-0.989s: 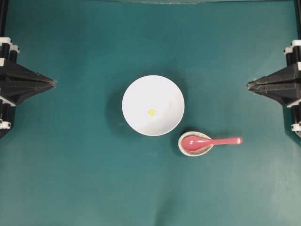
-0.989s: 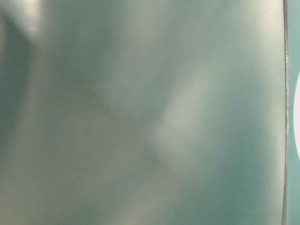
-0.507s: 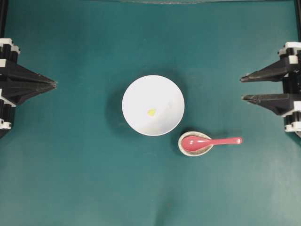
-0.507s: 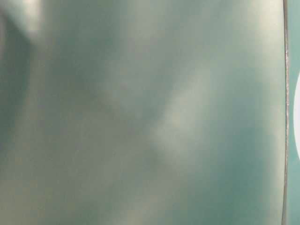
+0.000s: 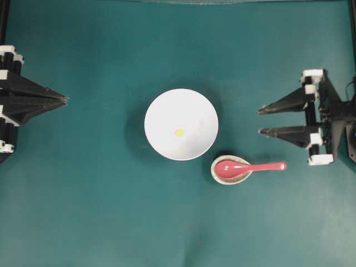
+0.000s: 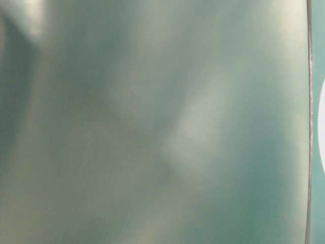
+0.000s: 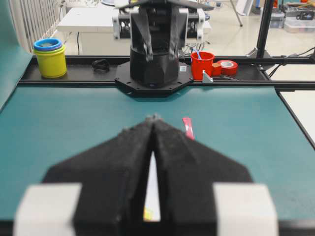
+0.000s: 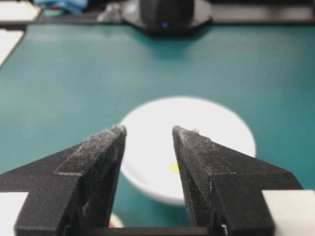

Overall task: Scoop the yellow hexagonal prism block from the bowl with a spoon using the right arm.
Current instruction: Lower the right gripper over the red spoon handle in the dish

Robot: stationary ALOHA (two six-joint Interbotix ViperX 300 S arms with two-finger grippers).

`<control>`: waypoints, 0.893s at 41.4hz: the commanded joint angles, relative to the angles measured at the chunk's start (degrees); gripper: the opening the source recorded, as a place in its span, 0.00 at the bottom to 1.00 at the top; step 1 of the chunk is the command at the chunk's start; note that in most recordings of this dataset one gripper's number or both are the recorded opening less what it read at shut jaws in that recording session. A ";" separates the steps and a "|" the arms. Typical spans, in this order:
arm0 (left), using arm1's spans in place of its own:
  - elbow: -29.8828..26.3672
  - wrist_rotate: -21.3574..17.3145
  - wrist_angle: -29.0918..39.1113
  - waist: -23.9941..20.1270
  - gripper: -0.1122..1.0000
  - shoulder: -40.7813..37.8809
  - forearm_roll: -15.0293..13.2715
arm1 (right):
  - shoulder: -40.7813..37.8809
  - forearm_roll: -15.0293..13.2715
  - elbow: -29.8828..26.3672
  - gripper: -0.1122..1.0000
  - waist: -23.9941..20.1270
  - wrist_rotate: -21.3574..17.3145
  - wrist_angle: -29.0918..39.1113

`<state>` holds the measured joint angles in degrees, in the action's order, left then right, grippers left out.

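The white bowl (image 5: 194, 111) stands mid-table with the tiny yellow block (image 5: 178, 132) lying inside it. The pink-red spoon (image 5: 250, 167) rests with its scoop in a small speckled dish (image 5: 229, 181) just right of and below the bowl, handle pointing right. My right gripper (image 5: 260, 122) is open and empty, right of the bowl and above the spoon's handle. In the right wrist view (image 8: 147, 130) the bowl (image 8: 197, 118) and block (image 8: 173, 167) lie ahead between the fingers. My left gripper (image 5: 65, 100) is shut and empty at the far left; it also shows in the left wrist view (image 7: 154, 118).
The table-level view is mostly a blurred green haze, with a sliver of the white bowl at its right edge. Beyond the table's far edge in the left wrist view stand a yellow and blue cup stack (image 7: 49, 58), a red cup (image 7: 203, 64) and the other arm's base (image 7: 155, 69).
My right gripper has opened its jaws and moved left from the table's right edge toward the bowl and spoon. The left gripper, bowl, block and spoon have not moved.
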<state>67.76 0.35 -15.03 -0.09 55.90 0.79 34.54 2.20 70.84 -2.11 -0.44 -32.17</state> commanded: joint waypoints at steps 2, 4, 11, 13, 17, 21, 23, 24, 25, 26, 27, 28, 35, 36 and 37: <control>-1.05 0.00 -0.26 0.00 0.10 -0.26 0.09 | -3.87 2.11 1.05 0.55 -1.67 -0.09 -5.71; -1.14 0.00 -0.26 -0.09 0.10 -0.26 0.09 | -5.63 3.16 1.85 0.55 -2.46 -0.09 -8.17; -1.05 -0.35 -0.35 0.00 0.10 -0.26 0.09 | -11.78 8.00 4.04 0.55 -6.06 -0.09 -15.12; -1.05 -0.35 -0.26 -0.09 0.10 -0.18 0.09 | -13.71 9.76 4.57 0.55 -7.47 -0.09 -17.05; -1.05 -0.35 -0.35 0.00 0.10 -0.26 0.09 | -17.75 13.27 5.19 0.55 -10.63 -0.09 -21.01; -1.05 -0.35 -0.26 0.00 0.10 -0.26 0.09 | -20.92 16.00 5.45 0.55 -13.71 -0.09 -24.43; -1.05 -0.35 -0.26 0.00 0.10 -0.26 0.09 | -22.68 17.31 5.63 0.55 -15.21 -0.09 -26.02; -1.14 -0.35 -0.26 -0.09 0.10 -0.26 0.18 | -23.55 18.11 5.54 0.55 -16.08 -0.09 -26.81; -1.05 -0.35 -0.35 0.00 0.10 -0.26 0.09 | -24.17 18.63 5.63 0.55 -16.70 -0.09 -27.25; -1.05 -0.35 -0.26 0.00 0.10 -0.26 0.09 | -24.70 19.16 5.63 0.55 -17.31 -0.09 -27.69; -1.05 -0.44 -0.26 -0.09 0.10 -0.26 0.09 | -25.49 19.78 5.63 0.55 -18.11 -0.09 -28.21; -1.05 -0.44 -0.35 0.00 0.10 -0.26 0.18 | -26.02 20.21 5.63 0.55 -18.63 -0.09 -28.56; -1.14 -0.53 -0.26 -0.09 0.10 -0.18 0.09 | -29.53 22.50 5.63 0.55 -22.06 -0.18 -30.32; -1.05 -0.53 -0.26 -0.09 0.10 -0.26 0.09 | -30.15 22.68 5.63 0.55 -22.59 -0.18 -30.50; -1.05 -0.53 -0.26 -0.09 0.10 -0.18 0.09 | -30.41 22.85 5.63 0.55 -22.85 -0.18 -30.59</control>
<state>67.76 -0.09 -15.12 -0.09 55.90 0.79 4.57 24.43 76.73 -23.82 -0.62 -61.70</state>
